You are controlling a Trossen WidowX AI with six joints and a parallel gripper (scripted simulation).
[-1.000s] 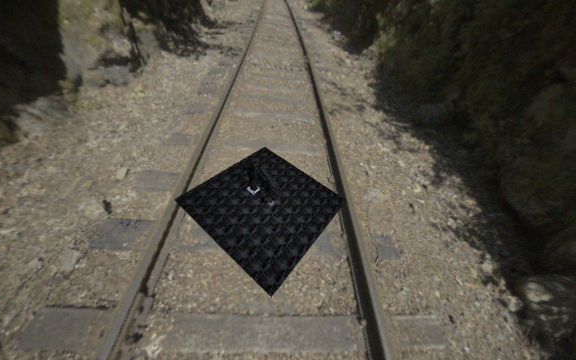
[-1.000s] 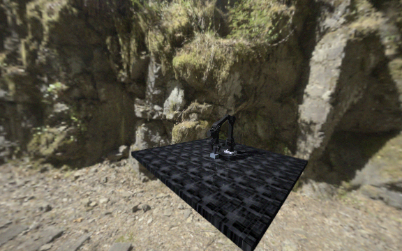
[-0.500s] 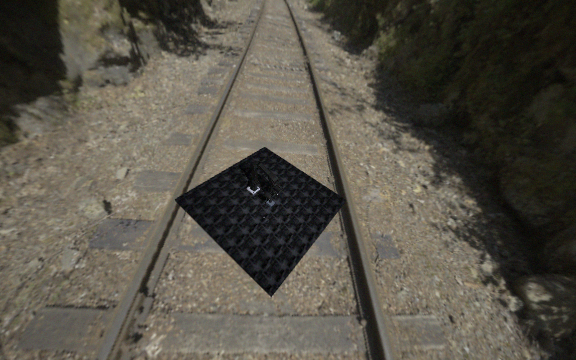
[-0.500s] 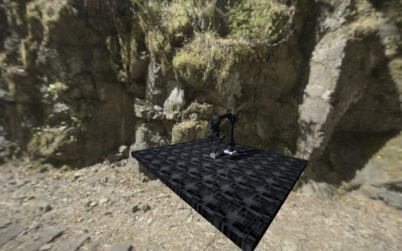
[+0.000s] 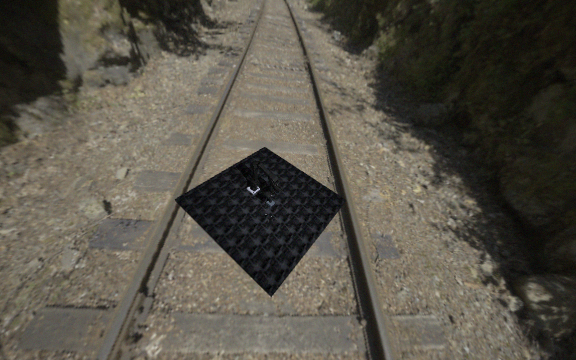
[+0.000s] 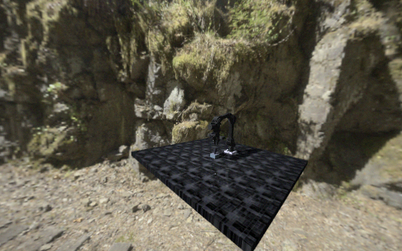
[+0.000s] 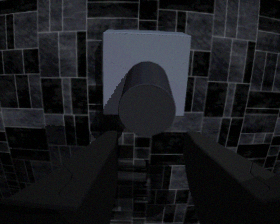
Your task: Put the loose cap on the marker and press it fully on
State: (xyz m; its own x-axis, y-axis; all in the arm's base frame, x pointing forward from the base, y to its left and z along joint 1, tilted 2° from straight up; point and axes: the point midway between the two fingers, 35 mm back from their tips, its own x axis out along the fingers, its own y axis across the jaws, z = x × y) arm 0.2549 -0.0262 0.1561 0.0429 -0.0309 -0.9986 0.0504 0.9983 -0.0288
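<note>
Holder block point(image 7: 147, 46), pale grey, sits on the dark tiled worktop point(image 7: 31, 63). A dark cylinder point(image 7: 145, 106) stands upright out of the holder block. It is marker and cap together, and I can't tell where one ends and the other begins. The gripper point(image 7: 152, 141) is directly above the holder block, with the jaws set narrow either side of the cylinder top. I can't tell if they pinch it or sit just clear. In the exterior view the arm point(image 6: 223, 127) arches over the holder block point(image 6: 215, 155).
</note>
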